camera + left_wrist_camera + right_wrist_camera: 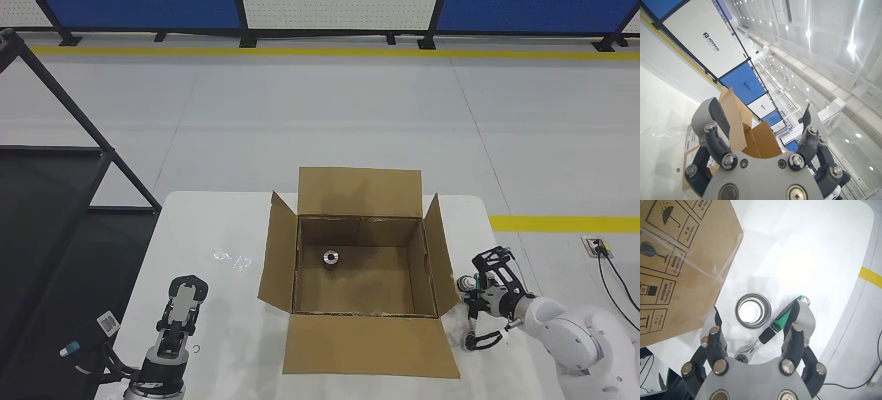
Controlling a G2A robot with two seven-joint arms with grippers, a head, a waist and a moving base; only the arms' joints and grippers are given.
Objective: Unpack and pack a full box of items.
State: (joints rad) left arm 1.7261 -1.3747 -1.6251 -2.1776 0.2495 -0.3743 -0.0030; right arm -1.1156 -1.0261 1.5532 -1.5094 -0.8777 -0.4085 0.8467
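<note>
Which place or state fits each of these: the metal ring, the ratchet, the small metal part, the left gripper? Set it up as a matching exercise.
Things:
1 metal ring
2 ratchet
3 small metal part
4 left gripper

Place or state:
A inside the cardboard box
B open, holding nothing
C green and black handle
D on the table outside the box, next to the ratchet

Pairs: 1-D, 2-C, 3-A, 4-B
</note>
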